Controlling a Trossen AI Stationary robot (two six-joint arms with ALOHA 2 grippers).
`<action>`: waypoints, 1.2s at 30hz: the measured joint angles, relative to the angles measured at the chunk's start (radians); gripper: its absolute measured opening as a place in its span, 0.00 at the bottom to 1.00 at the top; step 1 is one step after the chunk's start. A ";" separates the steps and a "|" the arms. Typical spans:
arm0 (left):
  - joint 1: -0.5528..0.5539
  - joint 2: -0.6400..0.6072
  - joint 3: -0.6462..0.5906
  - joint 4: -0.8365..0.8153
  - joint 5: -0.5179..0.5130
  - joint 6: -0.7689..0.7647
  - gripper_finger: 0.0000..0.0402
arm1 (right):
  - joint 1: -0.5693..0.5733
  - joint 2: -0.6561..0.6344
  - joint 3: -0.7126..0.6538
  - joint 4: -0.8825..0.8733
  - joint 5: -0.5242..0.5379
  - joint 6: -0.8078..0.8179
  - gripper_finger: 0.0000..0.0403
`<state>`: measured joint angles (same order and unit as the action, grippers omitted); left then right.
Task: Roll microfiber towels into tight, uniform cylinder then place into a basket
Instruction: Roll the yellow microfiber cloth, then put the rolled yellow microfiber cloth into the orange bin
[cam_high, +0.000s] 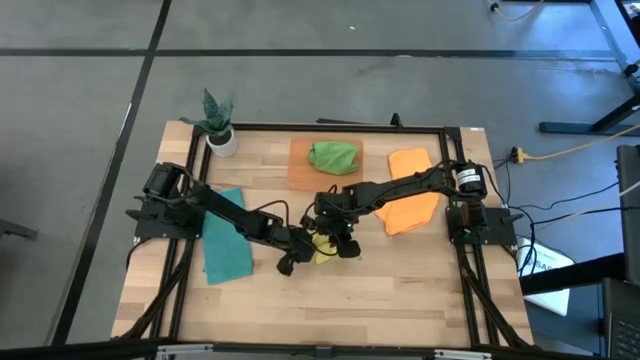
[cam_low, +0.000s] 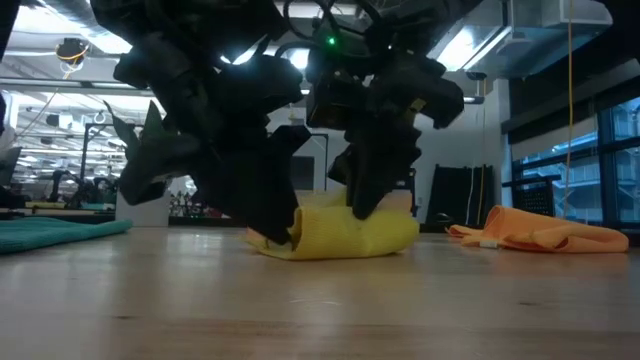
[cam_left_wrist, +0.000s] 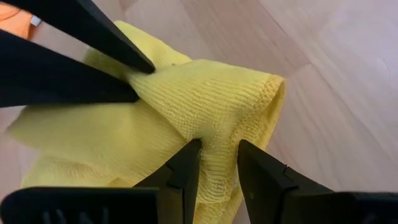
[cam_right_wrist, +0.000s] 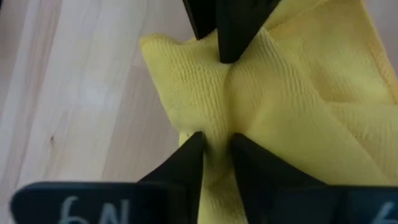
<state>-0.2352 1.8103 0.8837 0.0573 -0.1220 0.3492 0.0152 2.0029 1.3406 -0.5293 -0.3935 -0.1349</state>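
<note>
The yellow towel (cam_high: 322, 250) is bunched at table centre, pinched by the left gripper (cam_left_wrist: 217, 163) and the right gripper (cam_right_wrist: 216, 149) from opposite sides, likely to tighten the roll. The basket (cam_high: 300, 168), holding the green towel (cam_high: 333, 155), is behind.

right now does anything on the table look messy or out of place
The yellow towel is a bunched lump, not a tidy roll, pinched by both the left gripper and right gripper. The orange towel lies crumpled near the right edge. Nothing looks spilled or damaged.
</note>
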 joint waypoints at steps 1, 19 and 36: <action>0.000 0.000 0.000 -0.002 0.004 0.000 0.25 | 0.003 0.000 0.011 -0.013 0.001 -0.003 0.24; 0.000 0.000 0.000 -0.022 0.014 0.000 0.25 | 0.080 -0.004 0.160 -0.432 0.166 -0.018 0.28; 0.000 -0.001 0.001 -0.030 0.014 0.000 0.25 | 0.047 -0.004 0.160 -0.377 0.116 0.184 0.28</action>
<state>-0.2348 1.8095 0.8843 0.0275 -0.1084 0.3492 0.0625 1.9991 1.5005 -0.9064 -0.2776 0.0495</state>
